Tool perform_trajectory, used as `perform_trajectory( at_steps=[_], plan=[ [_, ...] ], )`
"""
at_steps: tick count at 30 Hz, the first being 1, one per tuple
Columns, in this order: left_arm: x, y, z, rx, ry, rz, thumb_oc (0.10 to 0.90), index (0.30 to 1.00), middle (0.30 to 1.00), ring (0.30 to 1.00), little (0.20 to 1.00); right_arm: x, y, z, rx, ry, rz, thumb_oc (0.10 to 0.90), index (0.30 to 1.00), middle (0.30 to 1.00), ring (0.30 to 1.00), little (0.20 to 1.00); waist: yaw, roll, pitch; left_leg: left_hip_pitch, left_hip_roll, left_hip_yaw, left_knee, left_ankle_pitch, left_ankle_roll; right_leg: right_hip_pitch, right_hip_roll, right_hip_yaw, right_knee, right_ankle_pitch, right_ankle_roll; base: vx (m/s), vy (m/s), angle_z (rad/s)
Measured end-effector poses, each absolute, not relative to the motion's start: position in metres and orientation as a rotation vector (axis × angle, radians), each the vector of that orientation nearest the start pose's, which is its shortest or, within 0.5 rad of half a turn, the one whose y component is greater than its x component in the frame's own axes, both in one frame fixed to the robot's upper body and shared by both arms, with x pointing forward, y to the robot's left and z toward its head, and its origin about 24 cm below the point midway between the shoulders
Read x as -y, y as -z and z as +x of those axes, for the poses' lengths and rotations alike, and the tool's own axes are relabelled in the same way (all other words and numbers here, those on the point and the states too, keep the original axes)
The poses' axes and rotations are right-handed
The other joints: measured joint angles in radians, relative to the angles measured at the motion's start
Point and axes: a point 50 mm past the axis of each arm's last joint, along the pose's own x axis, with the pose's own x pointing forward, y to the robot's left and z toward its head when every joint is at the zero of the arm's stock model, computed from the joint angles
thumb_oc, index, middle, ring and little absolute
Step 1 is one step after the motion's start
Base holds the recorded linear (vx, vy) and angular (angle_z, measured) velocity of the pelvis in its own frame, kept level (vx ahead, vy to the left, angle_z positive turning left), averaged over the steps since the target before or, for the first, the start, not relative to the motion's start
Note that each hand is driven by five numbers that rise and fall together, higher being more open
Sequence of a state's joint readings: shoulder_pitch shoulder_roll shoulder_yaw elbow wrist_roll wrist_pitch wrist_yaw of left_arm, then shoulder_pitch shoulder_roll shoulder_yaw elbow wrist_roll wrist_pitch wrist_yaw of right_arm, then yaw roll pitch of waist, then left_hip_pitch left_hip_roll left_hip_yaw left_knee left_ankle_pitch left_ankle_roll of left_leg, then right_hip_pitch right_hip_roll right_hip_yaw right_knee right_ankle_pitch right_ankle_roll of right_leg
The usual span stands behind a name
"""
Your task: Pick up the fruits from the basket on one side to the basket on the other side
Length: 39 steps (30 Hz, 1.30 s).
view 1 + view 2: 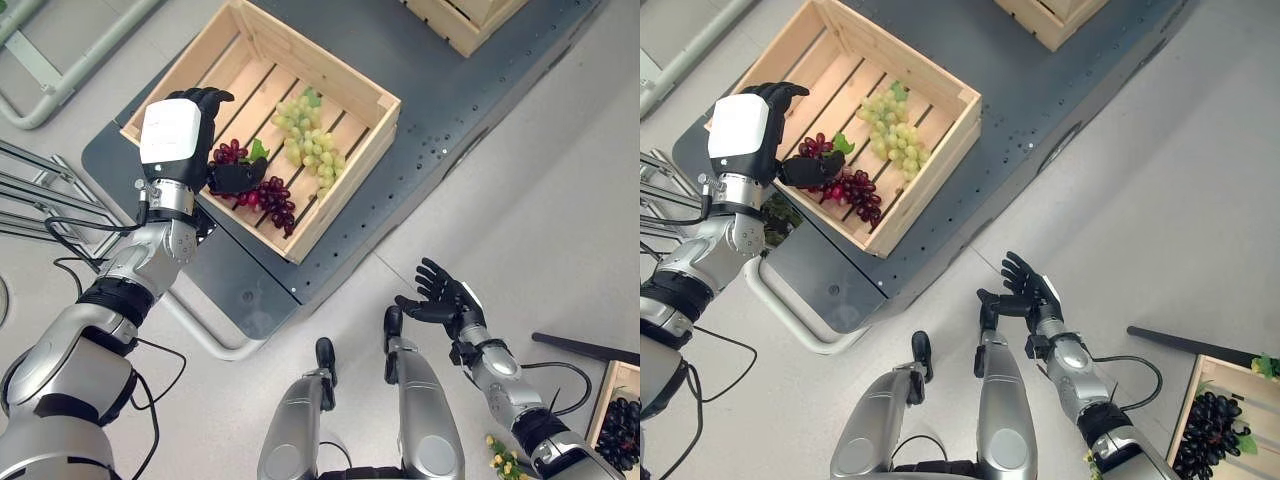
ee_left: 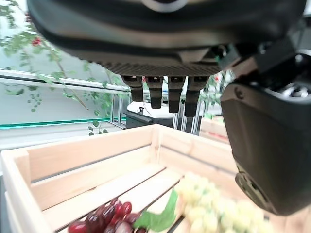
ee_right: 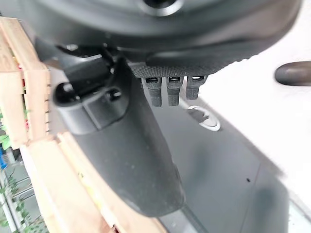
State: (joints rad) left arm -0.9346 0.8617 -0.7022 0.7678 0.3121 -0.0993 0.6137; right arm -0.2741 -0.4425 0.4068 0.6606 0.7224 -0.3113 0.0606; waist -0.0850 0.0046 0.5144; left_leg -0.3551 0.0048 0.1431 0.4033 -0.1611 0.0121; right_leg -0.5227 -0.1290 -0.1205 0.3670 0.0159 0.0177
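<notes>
A wooden crate [image 1: 345,195] on a dark platform holds a bunch of green grapes [image 1: 308,140] and a bunch of red grapes [image 1: 272,195] with a green leaf. My left hand [image 1: 180,135] hovers over the crate's near left side, open, its thumb just above the red grapes and nothing in it. Past its straight fingers [image 2: 167,90], the left wrist view shows the red grapes [image 2: 104,216] and green grapes [image 2: 209,204] lying below. My right hand [image 1: 445,295] is open and empty above the floor at the lower right. A second crate [image 1: 1200,385] at the far lower right holds dark grapes [image 1: 1210,430].
The dark grey platform [image 1: 450,90] runs diagonally and carries another wooden crate [image 1: 470,20] at the top edge. A metal rack [image 1: 40,190] stands at the left. A white tube frame [image 1: 200,330] rims the platform's near corner. A dark bar [image 1: 1180,342] lies beside the lower-right crate.
</notes>
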Motion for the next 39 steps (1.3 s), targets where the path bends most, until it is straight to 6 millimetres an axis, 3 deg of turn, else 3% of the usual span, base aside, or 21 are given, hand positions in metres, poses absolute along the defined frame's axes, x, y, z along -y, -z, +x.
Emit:
perform_trajectory(
  at_steps=[4,10,18,24,31,39],
  plan=[
    [-0.265,-0.215,0.377,0.456,-0.43,1.442,0.8,0.9,0.9,0.9,0.9,0.206,0.008,0.284,-0.182,-0.1,0.112,0.8,0.9,0.9,0.9,0.9,-0.004,-0.021,0.015,-0.091,0.021,-0.002,0.113,-0.04,-0.006,-0.074,0.007,-0.002,0.076,-0.02,-0.013,-0.02,0.052,-0.01],
    [-0.266,-0.232,0.379,0.492,-0.456,1.583,0.8,0.9,0.9,0.9,0.9,0.211,0.0,0.284,-0.154,-0.112,0.09,0.8,0.9,0.9,0.9,0.9,-0.006,-0.026,0.018,-0.196,0.034,-0.02,0.202,-0.058,-0.004,-0.152,0.014,-0.004,0.121,-0.024,-0.012,-0.01,0.048,0.04],
    [-0.259,-0.281,0.385,0.485,-0.445,2.051,0.8,0.9,0.9,0.9,0.9,0.204,-0.021,0.294,-0.078,-0.163,0.086,0.8,0.9,0.9,0.9,0.9,-0.008,-0.035,0.019,-0.322,0.045,-0.026,0.293,-0.078,0.001,-0.255,0.02,-0.005,0.16,-0.017,-0.012,0.0,0.026,-0.01],
    [-0.256,-0.277,0.386,0.358,-0.304,2.268,0.8,0.9,0.9,0.9,0.9,0.201,-0.019,0.293,-0.086,-0.176,0.083,0.8,0.9,0.9,0.9,0.9,-0.011,-0.048,0.019,-0.341,0.05,-0.024,0.3,-0.089,0.003,-0.269,0.024,-0.004,0.155,-0.013,-0.014,0.0,0.003,-0.03],
    [-0.239,-0.291,0.385,0.37,-0.147,2.515,0.8,0.9,0.9,0.9,0.9,0.2,-0.019,0.294,-0.09,-0.175,0.113,0.8,0.9,0.9,0.9,0.9,-0.011,-0.061,0.018,-0.357,0.057,-0.018,0.302,-0.093,0.007,-0.281,0.023,-0.01,0.151,-0.013,-0.014,0.0,0.0,0.0],
    [-0.224,-0.302,0.386,0.38,-0.049,2.596,0.8,0.9,0.9,0.9,0.9,0.203,-0.015,0.293,-0.103,-0.183,0.137,0.8,0.9,0.9,0.9,0.9,-0.01,-0.061,0.018,-0.376,0.064,-0.025,0.305,-0.093,0.006,-0.284,0.023,-0.03,0.141,-0.013,-0.014,0.01,-0.004,0.04]
  ],
)
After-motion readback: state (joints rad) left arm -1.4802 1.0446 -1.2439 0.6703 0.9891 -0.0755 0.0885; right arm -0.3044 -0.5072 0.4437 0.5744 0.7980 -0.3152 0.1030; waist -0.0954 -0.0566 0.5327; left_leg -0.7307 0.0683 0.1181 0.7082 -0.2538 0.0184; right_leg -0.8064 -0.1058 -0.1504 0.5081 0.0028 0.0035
